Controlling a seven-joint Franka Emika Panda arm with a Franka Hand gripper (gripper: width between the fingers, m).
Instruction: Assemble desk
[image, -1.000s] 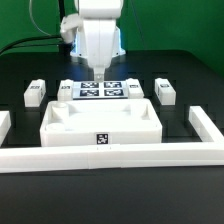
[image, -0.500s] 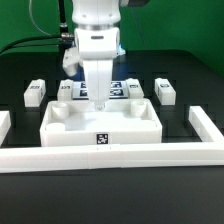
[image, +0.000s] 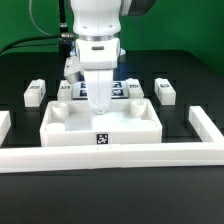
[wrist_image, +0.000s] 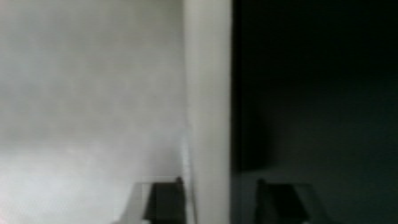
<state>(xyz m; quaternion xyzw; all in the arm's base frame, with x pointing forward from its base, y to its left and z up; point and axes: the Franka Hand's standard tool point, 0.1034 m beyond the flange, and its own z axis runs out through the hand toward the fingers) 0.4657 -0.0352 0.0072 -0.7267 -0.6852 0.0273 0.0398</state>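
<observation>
The white rimmed desk tabletop (image: 100, 126) lies in the middle of the table with a tag on its front wall. My gripper (image: 100, 106) hangs straight down over its back rim. In the wrist view the gripper (wrist_image: 221, 203) is open, and its two dark fingers stand on either side of the tabletop's rim wall (wrist_image: 210, 100) without gripping it. Four white leg blocks lie behind the tabletop: two on the exterior view's left (image: 35, 94) (image: 65, 91) and two on its right (image: 136, 90) (image: 163, 91).
The long white border rail (image: 110, 156) runs along the front and turns back at both ends (image: 206, 126). The marker board (image: 118, 88) lies behind the tabletop, mostly hidden by my gripper. A black cable hangs at the back left.
My gripper has come down and forward from above the marker board to the tabletop's back rim. The parts have not moved.
</observation>
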